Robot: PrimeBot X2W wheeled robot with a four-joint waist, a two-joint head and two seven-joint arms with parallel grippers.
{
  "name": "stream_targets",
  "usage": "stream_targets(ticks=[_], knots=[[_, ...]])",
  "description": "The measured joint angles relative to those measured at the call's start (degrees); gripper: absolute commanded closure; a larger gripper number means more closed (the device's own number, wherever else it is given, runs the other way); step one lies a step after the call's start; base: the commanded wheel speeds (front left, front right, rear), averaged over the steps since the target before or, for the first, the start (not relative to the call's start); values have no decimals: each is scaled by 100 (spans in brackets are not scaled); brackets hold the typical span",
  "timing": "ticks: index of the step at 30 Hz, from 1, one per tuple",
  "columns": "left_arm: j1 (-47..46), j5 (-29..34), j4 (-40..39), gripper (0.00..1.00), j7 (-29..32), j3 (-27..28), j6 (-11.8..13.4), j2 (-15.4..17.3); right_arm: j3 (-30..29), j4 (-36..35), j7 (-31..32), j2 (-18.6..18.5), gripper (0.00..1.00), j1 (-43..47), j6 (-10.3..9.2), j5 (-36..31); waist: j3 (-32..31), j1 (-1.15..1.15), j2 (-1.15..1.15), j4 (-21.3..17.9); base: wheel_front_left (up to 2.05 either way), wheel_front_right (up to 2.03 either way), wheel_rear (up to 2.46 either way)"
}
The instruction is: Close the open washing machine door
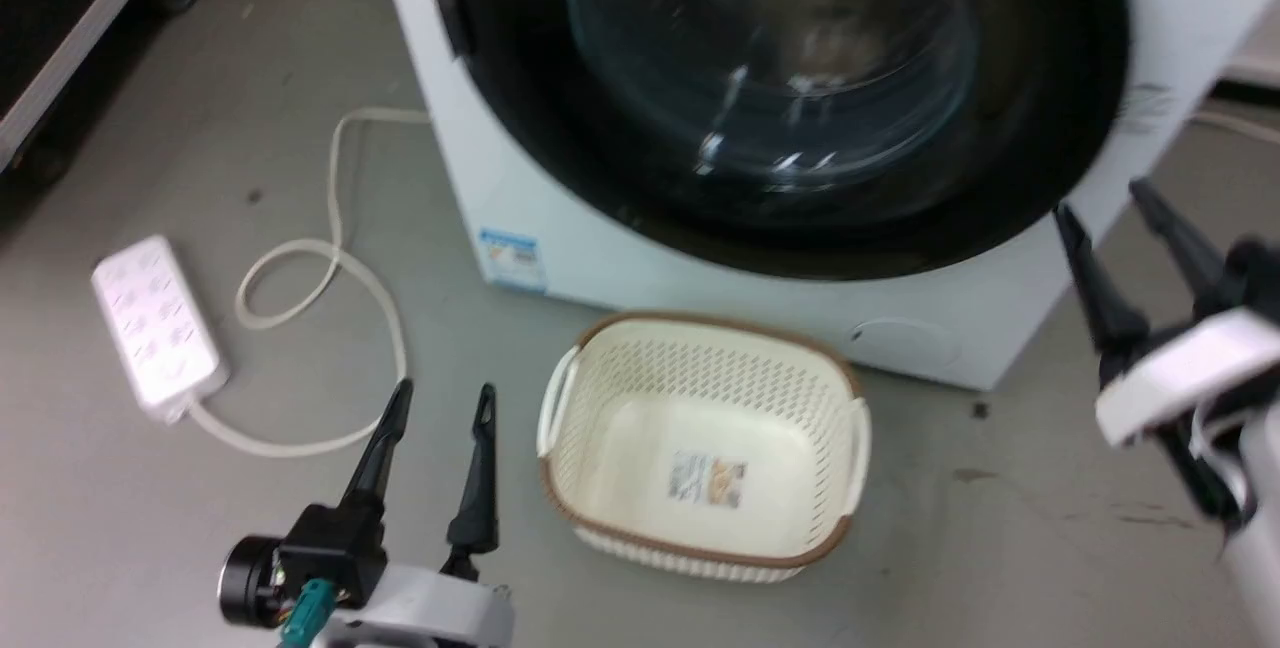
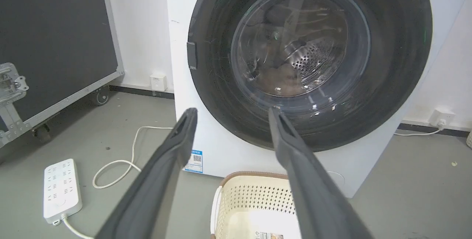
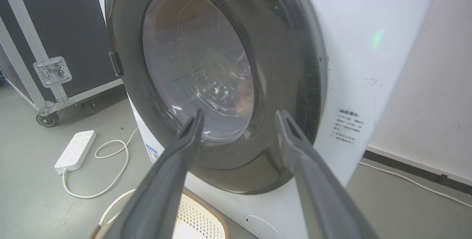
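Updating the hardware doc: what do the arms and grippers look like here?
The left gripper and right gripper each have two long, dark grey, tapered fingers, slotted near the tips. Each sits on a black housing joined to a glossy white wrist shell. The left wrist also shows a black cylindrical part and a teal connector.

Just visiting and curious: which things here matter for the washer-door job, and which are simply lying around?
Part of the job: washing machine door, washing machine, left gripper, right gripper.

Lying about: cream laundry basket, white power strip with its cable, black wheeled case.
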Motion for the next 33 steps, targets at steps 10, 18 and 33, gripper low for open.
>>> stream_targets(ticks=[10, 18, 33], knots=[[293, -53, 312, 0, 0, 164, -214, -2, -1495, -1860, -67, 1206, 0, 2239, 0, -1538, -592, 0, 0, -721, 0, 0, 0], [365, -49, 673, 0, 0, 151, -293, 8, -1734, -2361, -88, 1933, 0, 3294, 0, -2103, -737, 2, 0, -973, 0, 0, 0], [364, 7, 694, 100, 51, 153, -291, 0, -1647, -2364, -38, 2022, 100, 3417, 0, -2124, -752, 2, 0, -933, 0, 0, 0]])
